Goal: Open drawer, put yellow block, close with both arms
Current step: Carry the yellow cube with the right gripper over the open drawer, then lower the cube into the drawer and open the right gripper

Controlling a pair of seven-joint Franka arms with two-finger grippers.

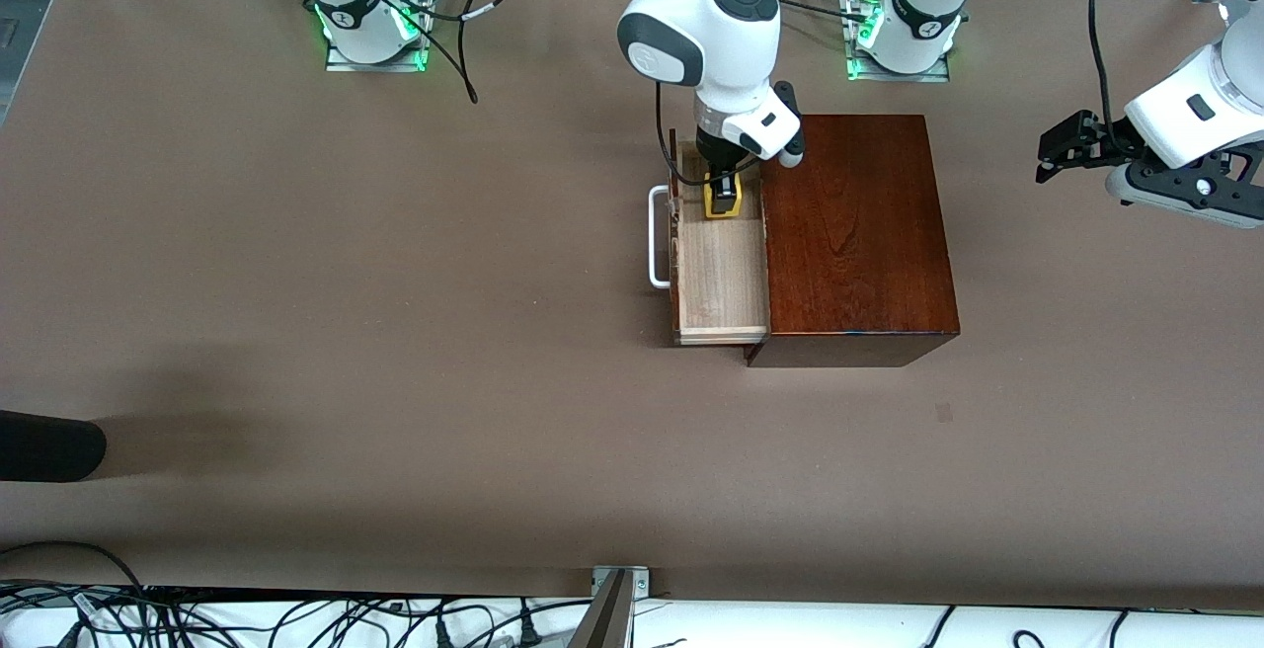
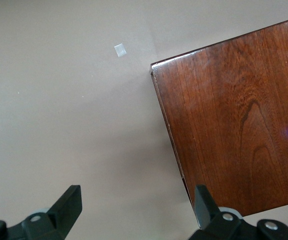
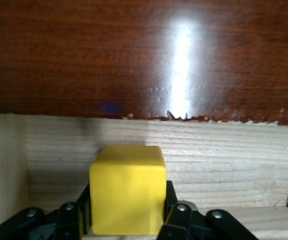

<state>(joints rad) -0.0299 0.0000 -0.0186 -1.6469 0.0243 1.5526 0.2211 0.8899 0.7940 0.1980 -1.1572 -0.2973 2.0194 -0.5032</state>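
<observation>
Block being squeezed by right tool, hanging inside open drawer for dropping; left tool waiting, gaping.

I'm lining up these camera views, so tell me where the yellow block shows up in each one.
Front view: the yellow block sits between the right gripper fingers, over the open drawer, at the end nearer the robots' bases.
Left wrist view: not in it.
Right wrist view: low in the middle, clamped between the fingers.
Shared landmark: the dark wooden box.
</observation>
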